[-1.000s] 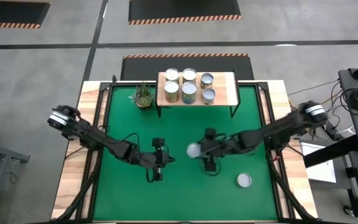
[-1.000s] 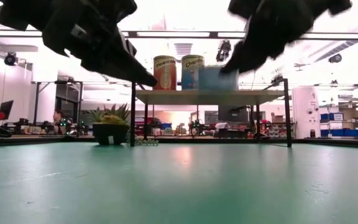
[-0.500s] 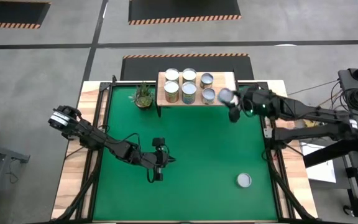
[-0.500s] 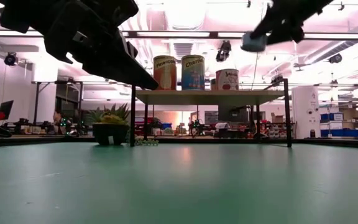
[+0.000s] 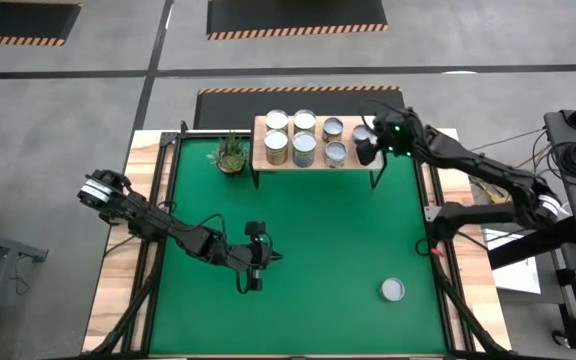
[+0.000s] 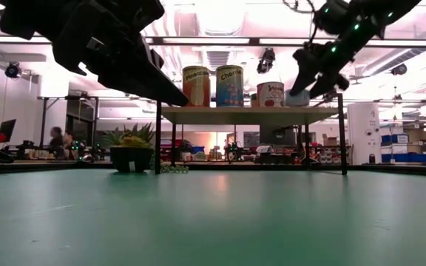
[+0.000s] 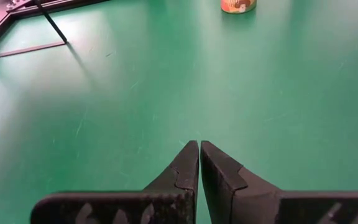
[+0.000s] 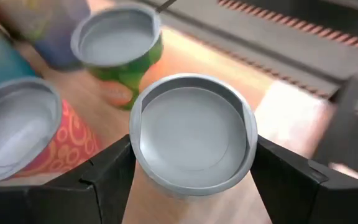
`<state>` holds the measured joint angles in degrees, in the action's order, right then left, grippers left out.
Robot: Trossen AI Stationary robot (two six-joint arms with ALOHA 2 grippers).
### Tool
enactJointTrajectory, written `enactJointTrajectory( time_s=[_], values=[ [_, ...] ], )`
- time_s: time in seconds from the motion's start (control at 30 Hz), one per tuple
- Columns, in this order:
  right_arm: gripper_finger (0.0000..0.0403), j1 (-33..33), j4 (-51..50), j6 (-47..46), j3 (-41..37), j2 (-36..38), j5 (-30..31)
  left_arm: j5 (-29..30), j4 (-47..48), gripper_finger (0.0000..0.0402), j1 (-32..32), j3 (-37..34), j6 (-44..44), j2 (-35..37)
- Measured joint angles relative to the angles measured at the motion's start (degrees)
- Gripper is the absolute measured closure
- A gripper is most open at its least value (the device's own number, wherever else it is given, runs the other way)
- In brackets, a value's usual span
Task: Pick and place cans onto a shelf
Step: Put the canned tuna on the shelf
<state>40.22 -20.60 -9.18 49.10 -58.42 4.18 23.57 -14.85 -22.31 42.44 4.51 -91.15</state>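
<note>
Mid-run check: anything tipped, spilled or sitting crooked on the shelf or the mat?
Nothing stands out. The cans on the shelf stand upright, the right gripper holds a can level over the shelf's right end, and one can waits upright on the green mat. The left gripper idles shut over the mat.

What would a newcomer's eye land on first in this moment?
The right gripper holds a silver-topped can over the shelf, at its right end beside six cans already there. One last can sits alone on the green mat, while the left gripper waits shut over the mat to the can's left.

Shelf [image 5: 368, 155] with 6 cans [image 5: 304, 138] on mat [image 5: 318, 240]
</note>
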Motion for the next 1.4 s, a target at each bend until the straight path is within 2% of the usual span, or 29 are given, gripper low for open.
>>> enactJointTrajectory(
  time_s=[0.2, 0.33, 0.57, 0.7, 0.83, 1.0, 1.1, 1.4],
  values=[
    [0.0124, 1.18, 0.83, 1.44, -0.02, -3.84, -1.18, 0.45, 0.07, 0.0402, 0.07, -0.23, -0.98, 0.0],
    [0.01, 1.06, 1.83, 1.48, -0.02, -4.76, -1.26, 2.41, 0.07, 0.0402, 0.15, -0.23, -1.47, 0.0],
    [0.0058, 1.08, 2.45, 0.82, -0.02, -4.16, -1.0, 2.47, 0.09, 0.0402, 0.66, -0.23, -2.1, 0.0],
    [0.0056, 1.08, 1.32, -0.7, 0.67, -2.01, -0.54, 2.47, 0.1, 0.0402, 0.85, -0.23, -2.31, -0.02],
    [0.0069, 1.06, -3.16, -0.54, 4.53, 0.82, -0.61, 2.47, 0.38, 0.0402, 1.01, -0.25, -2.36, -0.02],
    [0.0122, -0.64, -10.98, 0.16, 9.66, 2.27, -0.6, 2.46, 0.44, 0.0402, 1.22, -0.25, -2.36, -0.02],
    [0.0178, -1.61, -14.07, 0.27, 10.92, 1.56, -0.72, 2.45, 0.42, 0.0402, 1.44, -0.25, -2.36, -0.02],
    [0.0359, -1.43, -11.22, 3.74, 10.27, -5.7, 0.44, 2.45, 0.42, 0.0402, 1.53, -0.65, -2.35, -0.02]
  ],
)
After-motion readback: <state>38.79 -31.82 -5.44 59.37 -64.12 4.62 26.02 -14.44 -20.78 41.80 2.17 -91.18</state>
